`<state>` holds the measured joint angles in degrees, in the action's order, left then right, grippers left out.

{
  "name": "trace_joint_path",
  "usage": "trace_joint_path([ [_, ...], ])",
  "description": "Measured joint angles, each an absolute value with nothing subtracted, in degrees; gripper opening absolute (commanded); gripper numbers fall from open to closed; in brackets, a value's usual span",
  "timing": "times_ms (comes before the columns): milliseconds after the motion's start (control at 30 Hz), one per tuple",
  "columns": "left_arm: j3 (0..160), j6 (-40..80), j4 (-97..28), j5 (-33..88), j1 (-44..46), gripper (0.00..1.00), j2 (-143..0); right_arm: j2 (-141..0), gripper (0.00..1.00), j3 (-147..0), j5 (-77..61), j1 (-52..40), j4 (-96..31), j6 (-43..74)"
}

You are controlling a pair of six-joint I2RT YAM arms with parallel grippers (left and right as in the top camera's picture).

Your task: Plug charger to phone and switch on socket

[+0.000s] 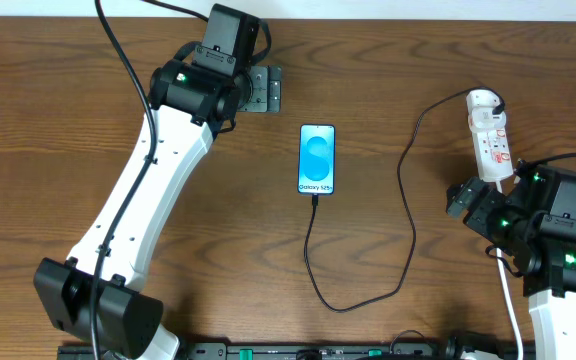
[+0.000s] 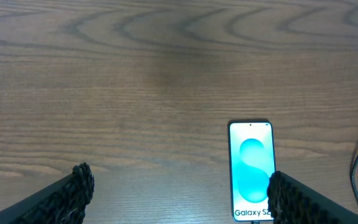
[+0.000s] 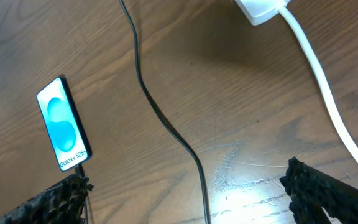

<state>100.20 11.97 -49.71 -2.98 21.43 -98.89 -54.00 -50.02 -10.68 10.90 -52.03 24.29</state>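
The phone (image 1: 317,160) lies flat mid-table, its blue-teal screen lit, also seen in the left wrist view (image 2: 250,169) and the right wrist view (image 3: 63,123). The charger (image 1: 405,190), a thin black cable, runs from the phone's near short end, loops toward the front and climbs to the far end of the socket (image 1: 490,135), a white strip with red markings at the right. My left gripper (image 1: 268,88) hovers open, left of and beyond the phone. My right gripper (image 1: 465,200) is open just near of the socket. Both hold nothing.
A thick white cord (image 3: 319,68) runs from the socket's near end (image 3: 258,7) past my right arm toward the front edge. The black cable (image 3: 166,124) crosses the wood between my right fingers (image 3: 309,186). A black rail (image 1: 318,352) lines the table's front edge.
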Motion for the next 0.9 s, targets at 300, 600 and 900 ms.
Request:
trace_joint_path([
  [300,100.2,11.97,-49.71,-2.98,21.43,0.91,-98.89,-54.41,0.99,-49.95,-9.21,10.87,-52.9,23.38],
  [600,100.2,11.97,-49.71,-2.98,21.43,0.91,-98.89,-49.04,0.99,-41.56,-7.53,10.7,-45.32,20.38],
  [900,100.2,11.97,-49.71,-3.01,21.43,0.91,-98.89,-31.88,0.99,-23.66,-9.32,4.67,-23.33,11.2],
])
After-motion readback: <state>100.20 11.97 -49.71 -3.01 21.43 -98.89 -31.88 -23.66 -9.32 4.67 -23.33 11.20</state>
